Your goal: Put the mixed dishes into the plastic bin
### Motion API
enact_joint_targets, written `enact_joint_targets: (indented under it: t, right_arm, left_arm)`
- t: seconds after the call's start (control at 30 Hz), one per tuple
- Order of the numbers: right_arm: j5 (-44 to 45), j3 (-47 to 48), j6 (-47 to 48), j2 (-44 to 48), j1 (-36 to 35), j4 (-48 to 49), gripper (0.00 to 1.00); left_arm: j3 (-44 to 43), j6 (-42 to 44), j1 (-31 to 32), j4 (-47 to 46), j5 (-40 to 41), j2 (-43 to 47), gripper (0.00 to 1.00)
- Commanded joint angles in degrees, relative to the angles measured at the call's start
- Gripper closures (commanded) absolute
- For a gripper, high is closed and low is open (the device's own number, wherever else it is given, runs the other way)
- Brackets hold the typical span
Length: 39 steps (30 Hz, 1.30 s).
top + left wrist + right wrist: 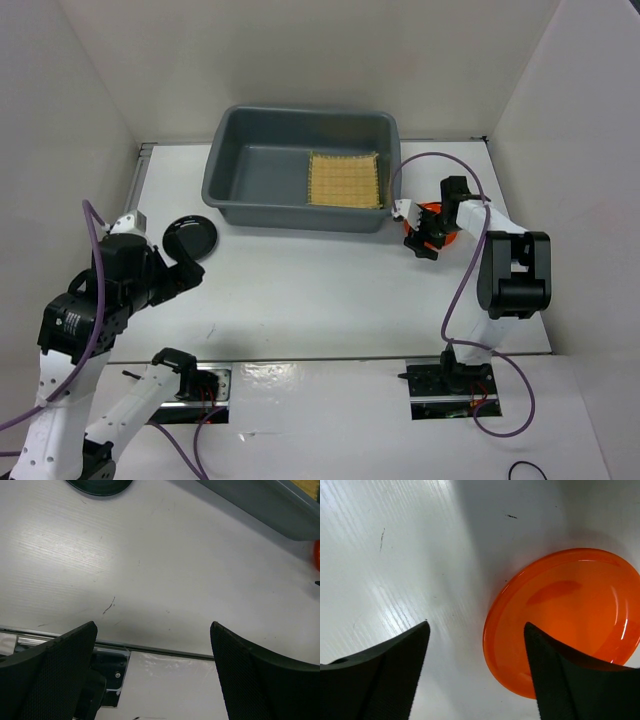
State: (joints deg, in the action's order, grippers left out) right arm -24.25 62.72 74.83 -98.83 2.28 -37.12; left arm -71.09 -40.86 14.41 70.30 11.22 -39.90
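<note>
My right gripper (476, 626) stands with its jaws apart and nothing clamped. Its black, fine-textured fingers (375, 680) straddle the near rim of the small round orange plate (565, 615), one over the table and the other over the plate's edge; I cannot tell whether that finger touches it. The plate is glossy and smooth, with a shallow raised rim. It lies flat on the white, faintly grained table (330, 290), just beside the right end of the large deep grey rectangular plastic bin (290, 214). The bin is matte, with rounded corners and a flared rim. Inside it, flat on the floor against the right wall, lies the square tan woven bamboo mat (344, 180), its weave showing as a fine grid. My left gripper (153, 630) is spread wide with empty jaws, above the table near the front left. The small round black plate (190, 238), shiny and shallow, lies on the table outside the bin, near its left front corner.
</note>
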Motion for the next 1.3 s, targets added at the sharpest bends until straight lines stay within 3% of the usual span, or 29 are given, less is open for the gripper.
enact_joint_targets:
  t: [0.0, 0.03, 0.2, 0.47, 0.6, 0.77, 1.27]
  right_arm:
    - [4.0, -1.0, 0.3, -1.0, -0.8, -6.2, 0.18]
    - [3.3, -1.0, -0.2, -0.1, -0.8, -5.4, 0.12]
    - [-3.0, -1.0, -2.1, 6.3, 3.0, -4.8, 0.04]
    - [-0.5, 2.6, -0.8, 1.6, 9.2, -9.1, 0.04]
    - [2.6, 5.1, -0.1, -2.5, 10.7, -10.2, 0.15]
    - [3.7, 9.3, -0.1, -6.3, 10.7, -11.3, 0.15]
    - [2.6, 8.2, 3.7, -2.3, 8.5, -8.0, 0.15]
  left_arm:
    - [0.4, -0.8, -0.3, -1.0, -0.9, 0.3, 0.0]
    - [0.4, -0.8, -0.3, -1.0, -0.9, -0.3, 0.0]
    - [0.4, -0.8, -0.3, -1.5, -0.9, -0.3, 0.0]
    - [2.3, -0.8, -0.3, -1.5, -1.5, 0.8, 0.0]
    - [2.8, -0.8, -0.3, -1.5, -1.5, 1.3, 0.0]
    - [3.3, -0.8, -0.3, -1.5, -1.5, 1.3, 0.0]
    - [3.9, -0.8, -0.3, -1.5, -2.0, 0.8, 0.0]
